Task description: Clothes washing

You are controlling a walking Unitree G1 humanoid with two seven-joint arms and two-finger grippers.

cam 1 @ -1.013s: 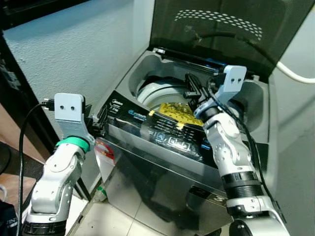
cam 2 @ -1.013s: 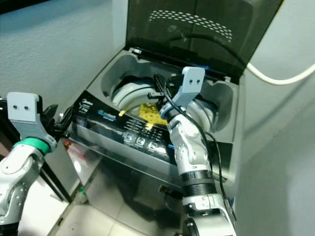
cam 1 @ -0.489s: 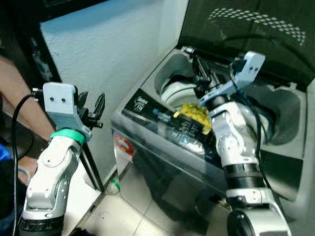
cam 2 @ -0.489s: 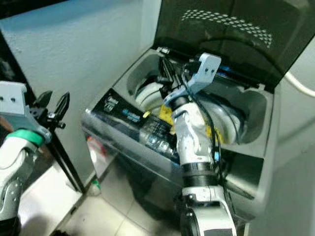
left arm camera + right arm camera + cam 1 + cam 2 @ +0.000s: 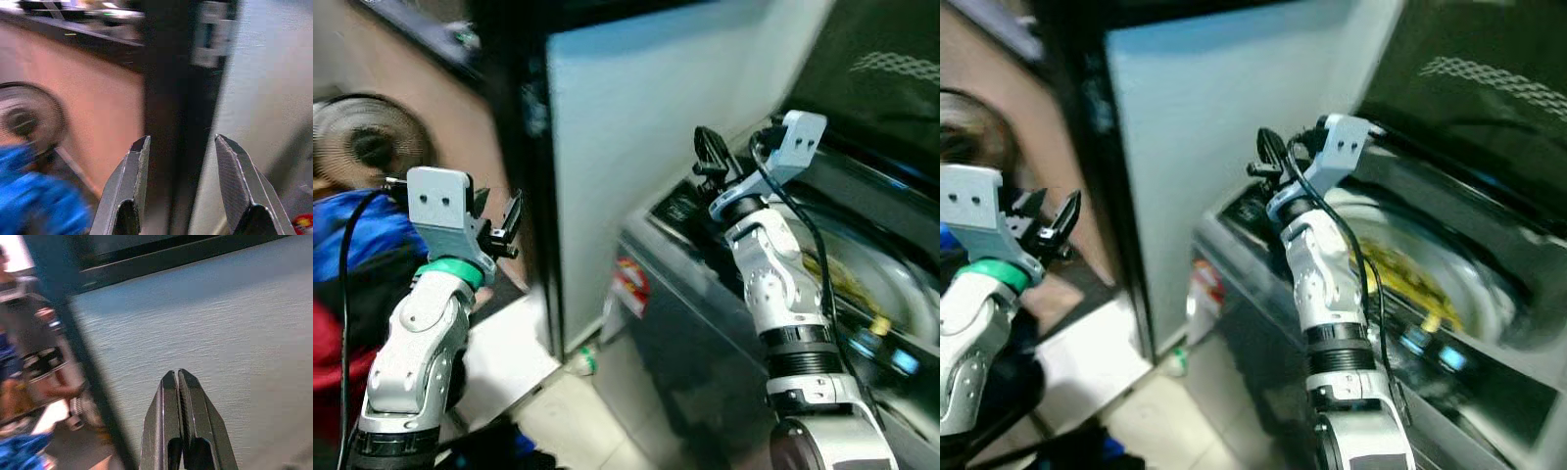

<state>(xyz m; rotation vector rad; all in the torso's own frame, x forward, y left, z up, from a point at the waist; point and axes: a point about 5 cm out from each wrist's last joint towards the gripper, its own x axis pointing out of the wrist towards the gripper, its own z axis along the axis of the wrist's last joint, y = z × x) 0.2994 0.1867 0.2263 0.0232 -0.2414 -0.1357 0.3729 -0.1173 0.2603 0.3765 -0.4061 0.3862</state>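
The top-loading washing machine (image 5: 705,294) stands at the right with its dark lid (image 5: 891,69) raised. A yellow cloth (image 5: 1408,279) lies in the white drum (image 5: 1469,294). My right gripper (image 5: 710,152) is raised over the machine's near left corner, shut with nothing between its fingers; in the right wrist view the right gripper (image 5: 177,374) points at the pale wall. My left gripper (image 5: 499,220) is held up at the left, well away from the machine, open and empty. In the left wrist view the left gripper (image 5: 178,142) faces a black post (image 5: 176,98).
A pale wall panel (image 5: 636,127) and a black post (image 5: 524,176) stand left of the machine. Blue and red fabric (image 5: 352,245) and a round fan (image 5: 357,142) are at the far left. A small bottle (image 5: 579,364) lies on the white floor. A person (image 5: 34,342) stands beyond the post.
The camera has swung left, so the machine has slid to the right edge and the fan and blue fabric have come into view. Both arms keep their raised poses.
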